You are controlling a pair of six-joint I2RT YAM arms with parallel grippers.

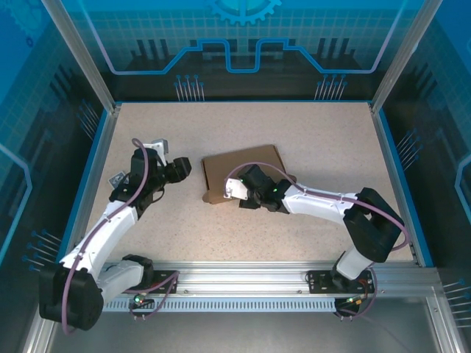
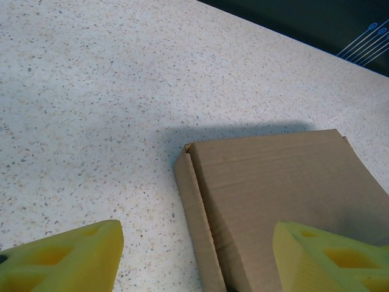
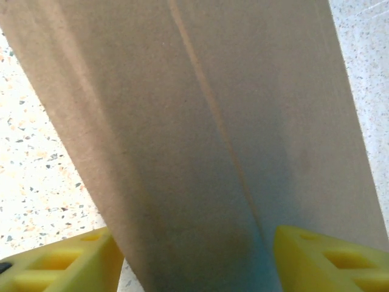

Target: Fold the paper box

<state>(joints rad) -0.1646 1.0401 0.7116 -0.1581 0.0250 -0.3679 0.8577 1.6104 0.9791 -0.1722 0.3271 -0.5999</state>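
As seen from my wrists outward: left pincer (image 2: pixel 196 246), released, jaws wide, gripping nothing, near the left edge of the paper box (image 2: pixel 285 194); right pincer (image 3: pixel 194 243), likewise spread, cardboard spanning beneath it, contact unclear. The box lies flat on the middle of the speckled table (image 1: pixel 316 132).

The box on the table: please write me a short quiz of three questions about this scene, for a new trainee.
1. Which arm reaches over the box? A: left. B: right.
2. True or false: the left hand is open, beside the box.
3. Fill in: in the left wrist view, the fingers are ____ in colour.
Key: 1 B, the right hand is over the near edge. 2 True. 3 Yellow.
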